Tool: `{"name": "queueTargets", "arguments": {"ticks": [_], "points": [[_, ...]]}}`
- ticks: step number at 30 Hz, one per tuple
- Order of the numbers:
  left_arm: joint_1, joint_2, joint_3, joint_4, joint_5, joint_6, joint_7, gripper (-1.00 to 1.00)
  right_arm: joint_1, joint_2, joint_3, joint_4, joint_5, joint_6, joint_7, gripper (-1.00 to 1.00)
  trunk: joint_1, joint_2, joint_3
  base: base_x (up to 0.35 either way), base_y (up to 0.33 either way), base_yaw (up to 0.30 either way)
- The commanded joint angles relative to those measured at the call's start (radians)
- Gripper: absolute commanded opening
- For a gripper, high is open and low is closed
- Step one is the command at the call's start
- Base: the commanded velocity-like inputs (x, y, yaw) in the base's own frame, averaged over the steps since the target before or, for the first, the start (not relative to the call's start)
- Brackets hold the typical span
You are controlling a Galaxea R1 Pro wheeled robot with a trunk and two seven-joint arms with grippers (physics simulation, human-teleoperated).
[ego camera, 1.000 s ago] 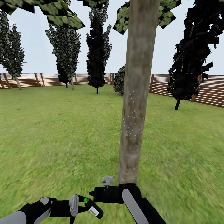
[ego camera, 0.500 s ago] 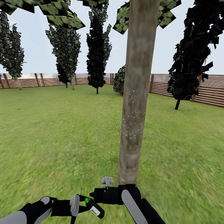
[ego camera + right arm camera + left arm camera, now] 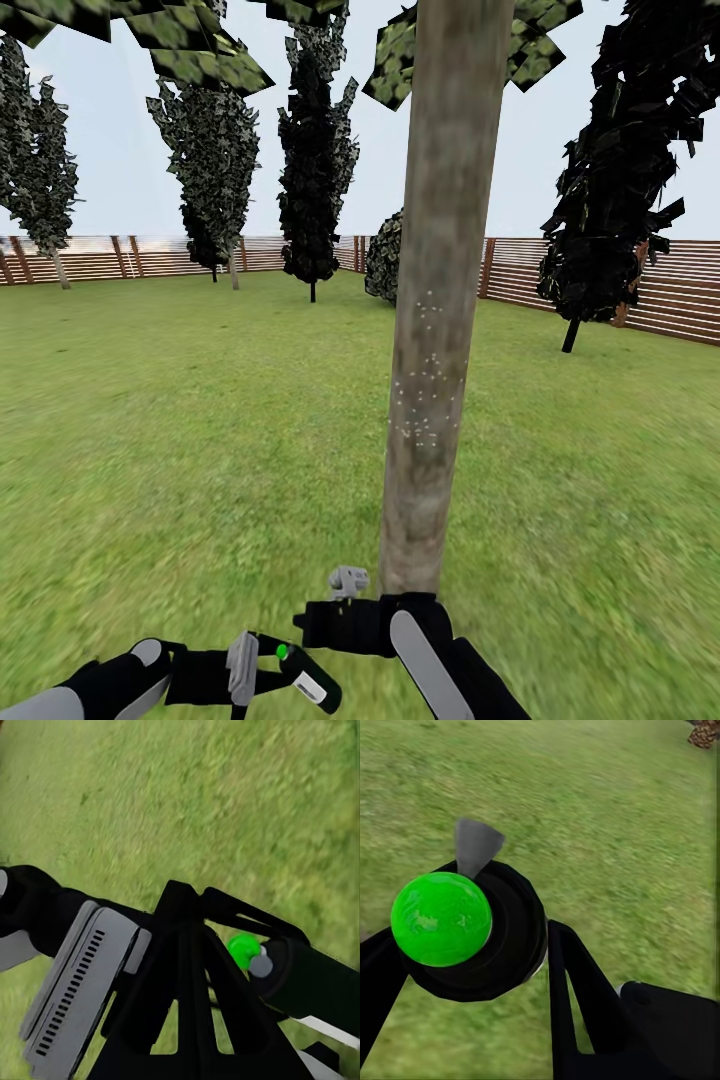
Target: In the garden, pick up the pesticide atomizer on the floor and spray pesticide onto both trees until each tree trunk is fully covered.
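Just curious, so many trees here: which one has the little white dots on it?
The thick bare trunk right in front of the robot. White specks dot its middle; the dark leafy trees by the fence show none.

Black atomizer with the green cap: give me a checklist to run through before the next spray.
1. Black pesticide atomizer with the green cap held in the left gripper: ok, black fingers sit on both sides of it.
2. Mottled grey-brown tree trunk close ahead of the arms: ok.
3. Trunk coverage: not ok, white specks dot the middle stretch, with no specks seen above or below.
4. Nozzle aimed at the trunk: cannot tell.
5. Right gripper free: cannot tell, its black fingers converge near the atomizer.
6. Second broad-leaved tree's trunk sprayed: cannot tell.
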Motion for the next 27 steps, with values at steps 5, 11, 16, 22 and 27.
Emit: {"name": "queueTargets", "arguments": {"ticks": [5, 11, 16, 22, 27], "points": [[0.001, 0.003, -0.008, -0.019, 0.01, -0.003, -0.002, -1.0, -0.001, 0.001, -0.001, 0.018, 0.007, 0.004, 0.001, -1.0, 0.001, -0.002, -0.002, 0.0, 0.0, 0.0], [0.001, 0.004, -0.008, -0.04, 0.012, -0.001, 0.002, -1.0, -0.001, 0.002, 0.001, 0.032, 0.007, 0.004, -0.002, -1.0, 0.001, -0.002, -0.002, 0.0, 0.0, 0.0], [0.001, 0.004, -0.008, -0.042, 0.012, -0.001, 0.001, -1.0, -0.001, 0.002, 0.001, 0.035, 0.007, 0.004, -0.002, -1.0, 0.001, -0.002, -0.002, 0.0, 0.0, 0.0], [0.001, 0.004, -0.008, -0.042, 0.012, -0.001, 0.001, -1.0, -0.001, 0.002, 0.001, 0.041, 0.007, 0.004, -0.002, -1.0, 0.001, -0.002, -0.002, 0.0, 0.0, 0.0], [0.001, 0.005, -0.008, -0.048, 0.012, -0.001, 0.0, -1.0, -0.001, 0.002, 0.001, 0.048, 0.007, 0.004, -0.002, -1.0, 0.001, -0.002, -0.002, 0.0, 0.0, 0.0]]}}
